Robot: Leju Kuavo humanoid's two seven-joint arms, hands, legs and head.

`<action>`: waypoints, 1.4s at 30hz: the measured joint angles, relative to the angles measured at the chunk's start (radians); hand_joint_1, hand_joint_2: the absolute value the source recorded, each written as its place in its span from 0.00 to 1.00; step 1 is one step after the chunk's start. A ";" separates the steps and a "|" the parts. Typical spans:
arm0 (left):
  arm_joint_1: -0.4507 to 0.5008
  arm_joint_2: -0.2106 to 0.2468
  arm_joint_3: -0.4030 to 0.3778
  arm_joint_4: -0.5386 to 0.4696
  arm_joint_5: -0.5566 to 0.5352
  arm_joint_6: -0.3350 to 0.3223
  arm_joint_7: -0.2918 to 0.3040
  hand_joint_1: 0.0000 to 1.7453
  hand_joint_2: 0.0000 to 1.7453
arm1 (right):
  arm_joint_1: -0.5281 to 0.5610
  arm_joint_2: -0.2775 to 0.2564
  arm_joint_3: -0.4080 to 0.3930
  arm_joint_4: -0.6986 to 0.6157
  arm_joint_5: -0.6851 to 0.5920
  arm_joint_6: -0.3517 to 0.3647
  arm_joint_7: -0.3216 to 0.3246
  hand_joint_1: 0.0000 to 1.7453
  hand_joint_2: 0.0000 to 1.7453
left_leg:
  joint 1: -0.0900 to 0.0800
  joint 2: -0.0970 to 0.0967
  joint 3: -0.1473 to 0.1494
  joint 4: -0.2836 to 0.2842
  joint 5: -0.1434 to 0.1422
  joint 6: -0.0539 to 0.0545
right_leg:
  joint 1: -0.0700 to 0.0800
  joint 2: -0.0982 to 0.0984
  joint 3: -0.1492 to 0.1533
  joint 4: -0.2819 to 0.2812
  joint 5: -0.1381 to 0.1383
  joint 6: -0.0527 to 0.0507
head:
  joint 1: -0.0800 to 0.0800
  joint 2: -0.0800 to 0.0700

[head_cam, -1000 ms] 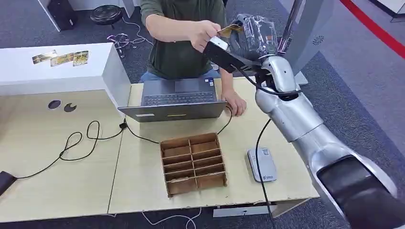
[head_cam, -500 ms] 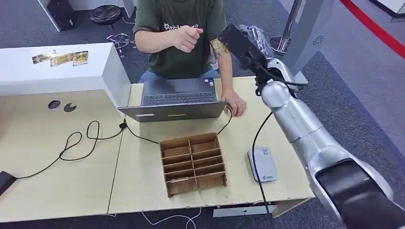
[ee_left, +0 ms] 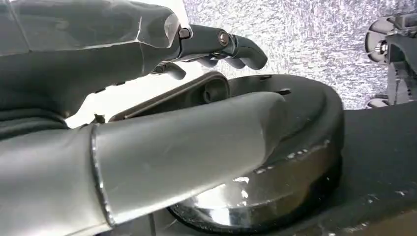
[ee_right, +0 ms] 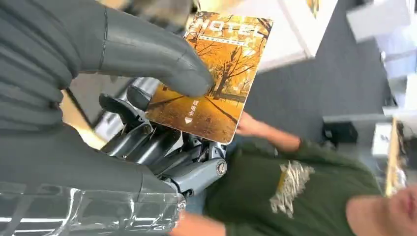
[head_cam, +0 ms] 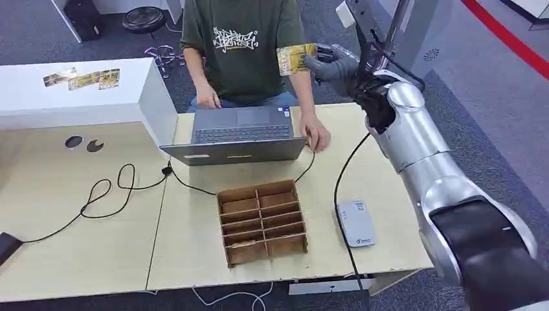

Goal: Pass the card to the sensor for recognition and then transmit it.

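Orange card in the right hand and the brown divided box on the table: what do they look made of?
The orange printed card looks like glossy plastic or coated cardstock: stiff, flat, rounded corners. The brown divided box looks like matte plywood, with thin slotted dividers.

You're looking at a pale wooden table (head_cam: pixel 78 220) on grey carpet (head_cam: pixel 479 97). A white cabinet (head_cam: pixel 78 97) sits at its far left corner, a black stool (head_cam: pixel 144 19) behind, a red barrier belt (head_cam: pixel 511 40) far right.

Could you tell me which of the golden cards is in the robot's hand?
The card the right hand pinches above the desk; the others lie on the white counter.
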 joint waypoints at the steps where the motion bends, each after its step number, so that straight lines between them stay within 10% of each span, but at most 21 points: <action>1: 0.002 0.000 0.000 0.000 0.005 0.000 -0.001 0.00 0.00 | -0.008 -0.013 0.016 0.003 -0.034 0.008 0.014 1.00 1.00 | 0.000 0.000 0.000 0.000 0.000 0.000 | 0.000 -0.001 0.000 0.000 0.000 0.000 | 0.000 0.000; 8: 0.006 0.000 0.000 0.000 0.014 0.000 -0.008 0.00 0.00 | -0.020 -0.042 0.048 0.007 -0.098 0.013 0.030 1.00 1.00 | 0.000 -0.001 0.000 0.001 0.000 0.000 | 0.000 -0.001 0.000 0.000 0.000 0.000 | 0.000 0.000; 11: 0.015 0.000 0.000 0.000 0.054 0.003 -0.019 0.00 0.00 | -0.037 -0.217 0.187 -0.066 -0.339 -0.052 0.009 1.00 1.00 | 0.000 -0.001 -0.001 0.002 0.000 0.000 | 0.000 -0.002 0.000 -0.001 0.001 0.001 | 0.000 0.000; 23: 0.024 -0.002 0.000 0.000 0.096 0.013 -0.034 0.00 0.00 | 0.113 -0.527 0.256 -0.278 -0.458 -0.126 -0.104 1.00 1.00 | 0.000 -0.003 -0.003 0.003 -0.001 0.001 | 0.000 -0.003 -0.001 -0.001 0.001 0.001 | 0.000 0.000; 32: 0.026 -0.003 0.000 0.000 0.121 0.016 -0.047 0.00 0.00 | 0.393 -0.699 0.121 -0.454 -0.457 -0.160 -0.158 1.00 1.00 | 0.000 -0.004 -0.004 0.003 -0.001 0.002 | 0.000 -0.005 -0.002 -0.002 0.000 0.002 | 0.000 0.000; 42: 0.028 -0.004 0.000 0.000 0.146 0.021 -0.050 0.00 0.00 | 0.823 -0.772 -0.210 -0.634 -0.371 -0.163 -0.192 1.00 1.00 | 0.000 -0.004 -0.006 0.002 -0.002 0.002 | 0.000 -0.005 -0.002 -0.002 0.000 0.002 | 0.000 0.000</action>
